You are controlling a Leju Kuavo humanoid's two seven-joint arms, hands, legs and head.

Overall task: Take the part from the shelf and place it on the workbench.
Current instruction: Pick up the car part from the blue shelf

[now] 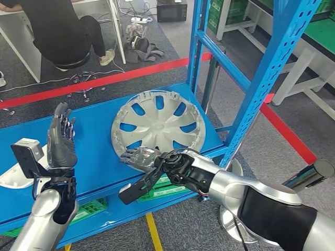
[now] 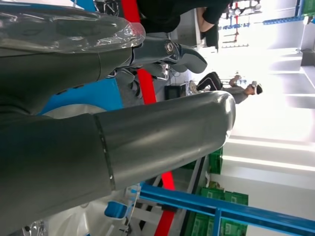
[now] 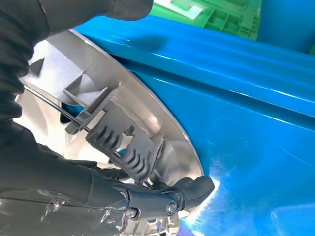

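Note:
A silver hubcap (image 1: 158,125) lies flat on the blue shelf (image 1: 95,151), near its right end. My right hand (image 1: 141,157) is at the hubcap's near left edge. In the right wrist view its dark fingers (image 3: 185,191) lie along the rim of the hubcap (image 3: 122,113), beside the ribbed clips, while the thumb (image 3: 111,7) stays apart from the rim. Nothing is clamped between them. My left hand (image 1: 61,141) is raised over the left part of the shelf, fingers up and spread, holding nothing. The left wrist view shows its thumb (image 2: 156,142) and a finger (image 2: 178,51).
A white part (image 1: 12,178) lies at the shelf's left edge. Blue shelf posts (image 1: 272,68) rise at the right, close to my right arm. Green crates (image 1: 166,188) sit under the shelf. A person (image 1: 59,31) sits at a table beyond the red floor tape (image 1: 118,78).

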